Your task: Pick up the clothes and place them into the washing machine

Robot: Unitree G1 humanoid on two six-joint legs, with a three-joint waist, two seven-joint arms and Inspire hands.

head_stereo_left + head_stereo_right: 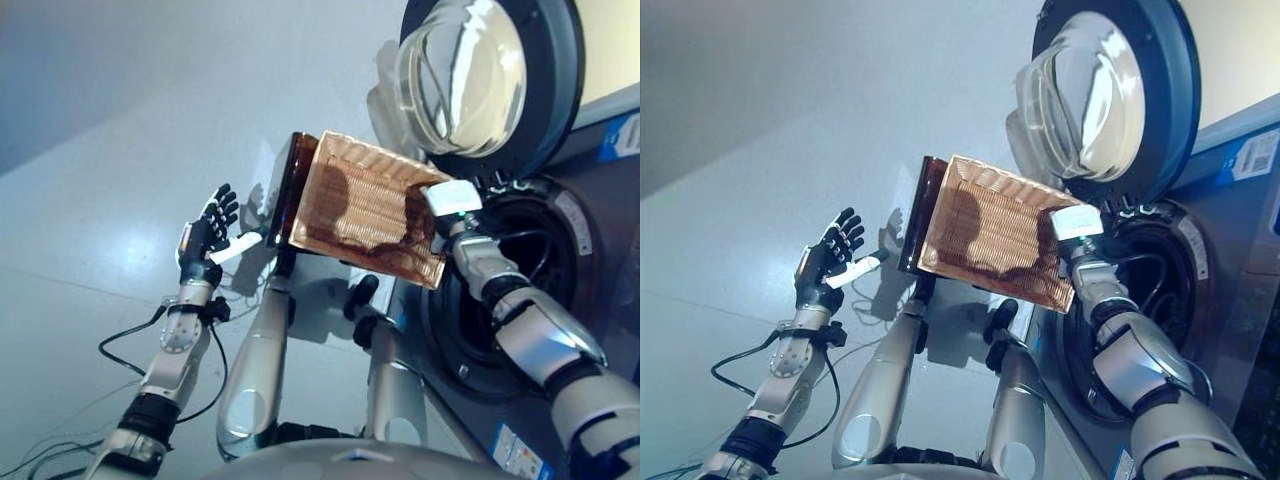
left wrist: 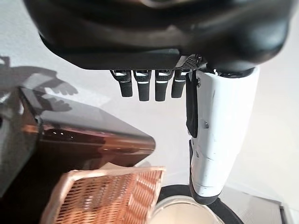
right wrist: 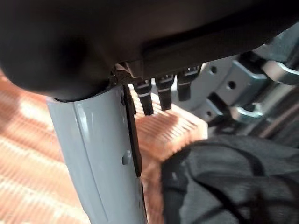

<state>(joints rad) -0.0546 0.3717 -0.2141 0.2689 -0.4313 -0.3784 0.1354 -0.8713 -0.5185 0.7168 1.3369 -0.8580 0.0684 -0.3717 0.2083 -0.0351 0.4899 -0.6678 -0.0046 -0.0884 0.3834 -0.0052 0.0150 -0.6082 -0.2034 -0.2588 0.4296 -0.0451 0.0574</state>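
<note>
A woven wicker basket (image 1: 370, 205) stands beside the washing machine's round opening (image 1: 530, 250). My right hand (image 1: 452, 200) is at the basket's corner nearest that opening. Seen from the right wrist, its fingers (image 3: 161, 93) are straight over the wicker, and a dark garment (image 3: 233, 182) lies bunched just past them, at the basket's edge by the grey hinge parts. Nothing is pinched between thumb and fingers. My left hand (image 1: 205, 235) hangs in the air to the left of the basket, fingers spread, holding nothing.
The washer's door (image 1: 470, 70), with its glass bowl, is swung wide above the basket. A dark brown box (image 1: 290, 190) stands against the basket's left side. Grey floor (image 1: 90, 150) stretches to the left.
</note>
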